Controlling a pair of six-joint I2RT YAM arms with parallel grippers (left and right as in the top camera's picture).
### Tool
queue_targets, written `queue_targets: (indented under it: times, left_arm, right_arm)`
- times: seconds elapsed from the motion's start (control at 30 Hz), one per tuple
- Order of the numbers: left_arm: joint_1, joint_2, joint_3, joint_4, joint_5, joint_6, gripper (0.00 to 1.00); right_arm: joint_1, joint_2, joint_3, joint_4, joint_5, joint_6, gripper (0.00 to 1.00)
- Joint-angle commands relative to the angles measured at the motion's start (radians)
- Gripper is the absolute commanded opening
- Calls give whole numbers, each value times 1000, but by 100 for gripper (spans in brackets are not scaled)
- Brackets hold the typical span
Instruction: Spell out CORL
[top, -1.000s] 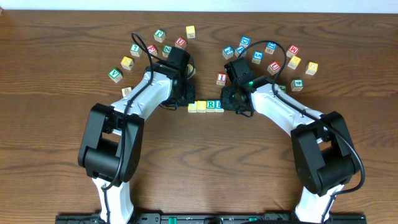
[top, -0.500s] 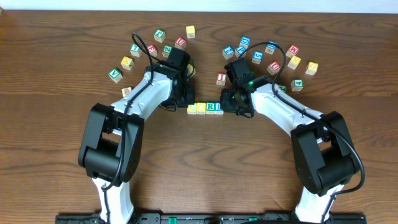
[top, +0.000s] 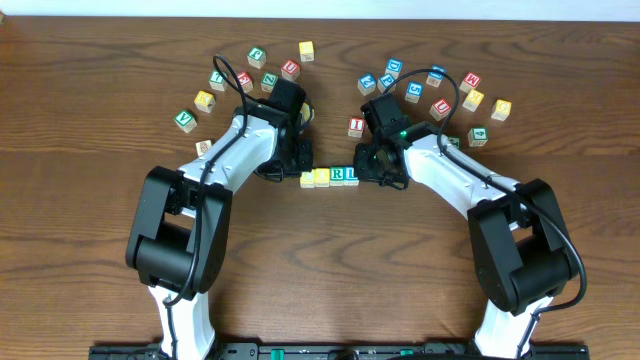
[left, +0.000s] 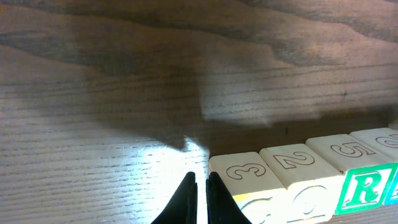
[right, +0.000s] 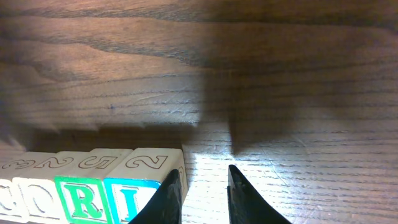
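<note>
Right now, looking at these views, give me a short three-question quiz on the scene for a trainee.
1. True or false: the left fingers are shut with nothing between them.
2. Which lies nearest the right fingers? A, a yellow-faced wooden cube; B, the white-faced wooden cube with the blue L; C, a red-lettered cube.
3. Fill in: the lined-up row of small wooden alphabet cubes holds ___ cubes.
Key: 1 true; 2 B; 3 four.

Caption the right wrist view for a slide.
Right gripper, open and empty, beside the blue L cube ending the letter-cube row.
</note>
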Motion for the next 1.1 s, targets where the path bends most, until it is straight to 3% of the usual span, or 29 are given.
queue_targets:
  times: [0.0, 0.57, 0.7, 1.07]
  left_arm:
    - [-12, 13, -4, -3, 24, -10, 8]
    - [-11, 13, -2, 29, 18, -19, 8]
    - [-8, 12, 21, 25, -40, -19, 8]
    - [86, -55, 47, 16, -41, 4, 8]
  right_arm:
    - [6, 10, -6, -1, -30, 13, 21]
    - [-12, 6, -6, -1, -33, 12, 22]
    - [-40, -16, -6, -2, -32, 2, 23]
    - [-122, -71, -6, -23, -29, -52, 23]
